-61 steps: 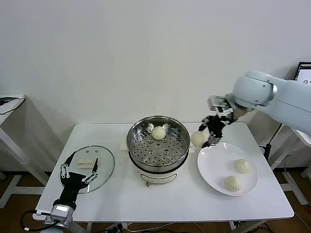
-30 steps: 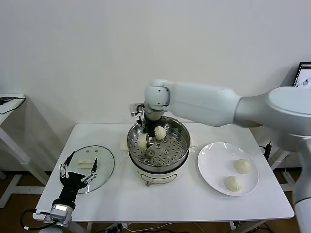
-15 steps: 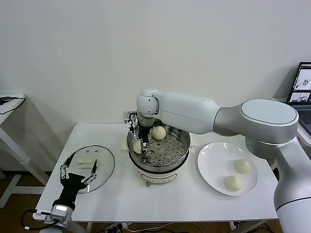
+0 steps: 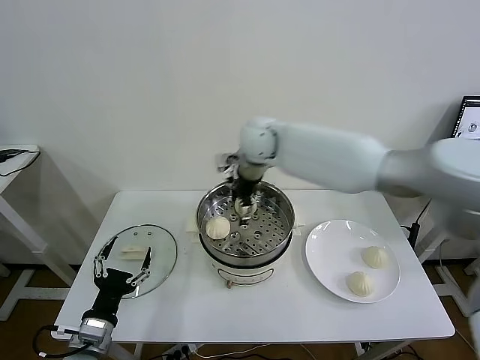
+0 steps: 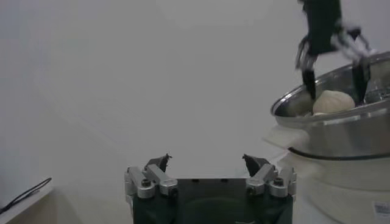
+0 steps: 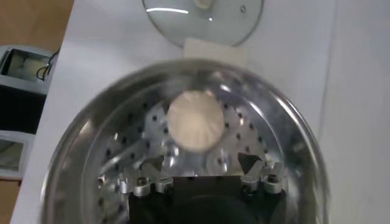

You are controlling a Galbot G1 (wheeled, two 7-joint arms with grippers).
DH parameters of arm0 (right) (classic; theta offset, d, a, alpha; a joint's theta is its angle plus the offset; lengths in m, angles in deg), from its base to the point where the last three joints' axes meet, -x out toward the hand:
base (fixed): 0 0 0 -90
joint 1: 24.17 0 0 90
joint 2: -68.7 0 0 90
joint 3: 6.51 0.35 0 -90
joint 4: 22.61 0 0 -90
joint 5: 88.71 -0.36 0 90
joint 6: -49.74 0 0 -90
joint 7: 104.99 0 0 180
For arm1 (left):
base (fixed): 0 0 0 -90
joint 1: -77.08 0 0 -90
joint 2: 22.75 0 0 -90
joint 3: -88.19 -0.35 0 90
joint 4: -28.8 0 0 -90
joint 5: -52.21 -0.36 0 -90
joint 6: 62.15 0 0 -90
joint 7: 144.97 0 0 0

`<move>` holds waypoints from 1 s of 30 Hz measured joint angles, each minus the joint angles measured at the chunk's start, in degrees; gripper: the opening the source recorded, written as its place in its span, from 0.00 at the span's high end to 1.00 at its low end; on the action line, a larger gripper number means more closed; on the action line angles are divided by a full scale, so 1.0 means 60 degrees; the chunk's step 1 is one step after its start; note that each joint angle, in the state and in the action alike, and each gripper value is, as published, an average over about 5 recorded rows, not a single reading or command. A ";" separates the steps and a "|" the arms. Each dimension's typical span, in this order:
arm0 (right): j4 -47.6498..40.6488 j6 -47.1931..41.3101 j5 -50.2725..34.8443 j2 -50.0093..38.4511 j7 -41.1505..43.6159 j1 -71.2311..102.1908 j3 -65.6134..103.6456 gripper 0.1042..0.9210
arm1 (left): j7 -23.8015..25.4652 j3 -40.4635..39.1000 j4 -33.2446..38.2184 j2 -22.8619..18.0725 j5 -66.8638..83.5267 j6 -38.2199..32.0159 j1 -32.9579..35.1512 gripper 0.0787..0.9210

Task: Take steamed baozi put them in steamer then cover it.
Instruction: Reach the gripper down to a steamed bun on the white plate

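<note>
The steamer (image 4: 289, 219) stands mid-table. One baozi (image 4: 218, 227) lies on the left of its perforated tray. A second baozi at the back is mostly hidden behind my right gripper (image 4: 244, 202), which hangs open and empty over the tray. The right wrist view shows the freed baozi (image 6: 195, 122) ahead of the open right gripper (image 6: 201, 162) inside the steamer (image 6: 292, 152). Two baozi (image 4: 374, 256) (image 4: 359, 283) lie on the white plate (image 4: 334, 247). The cover (image 4: 157, 259) lies flat at the left. My left gripper (image 4: 120, 264) waits open at its near edge.
The white table (image 4: 285, 311) holds everything; its edge is close to the cover and the plate. A laptop (image 4: 470, 116) sits at the far right. The left wrist view shows the left gripper (image 5: 206, 162), the steamer (image 5: 341, 131) and a baozi (image 5: 332, 100).
My right gripper let go of the baozi on the left of the tray, then lifted and moved toward the back middle of the steamer. The left arm has not moved.
</note>
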 measured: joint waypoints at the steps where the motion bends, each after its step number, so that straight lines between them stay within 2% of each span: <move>1: 0.0211 0.0072 0.0051 -0.0376 0.0070 -0.0066 0.0009 0.12 | -0.0002 -0.0003 0.0017 0.0000 -0.0001 0.0009 0.0000 0.12; 7: 0.1244 0.0640 0.0742 -0.2594 0.0510 -0.0036 0.0128 0.12 | -0.0005 -0.0042 0.0066 -0.0006 -0.0002 0.0043 -0.0015 0.12; 14: 0.1736 0.1373 0.2067 -0.4561 0.0906 0.1210 0.0907 0.12 | -0.0004 -0.0142 0.0082 -0.0063 -0.0054 0.0042 0.0000 0.12; 22: 0.1797 0.1900 0.3577 -0.5611 0.1199 0.3604 0.2616 0.12 | -0.0002 -0.0189 -0.0033 -0.0083 -0.0106 0.0000 0.0027 0.12; 30: 0.1525 0.2172 0.4614 -0.5835 0.1232 0.5417 0.3997 0.12 | -0.0002 -0.0252 -0.0125 -0.0146 -0.0140 -0.0007 0.0001 0.12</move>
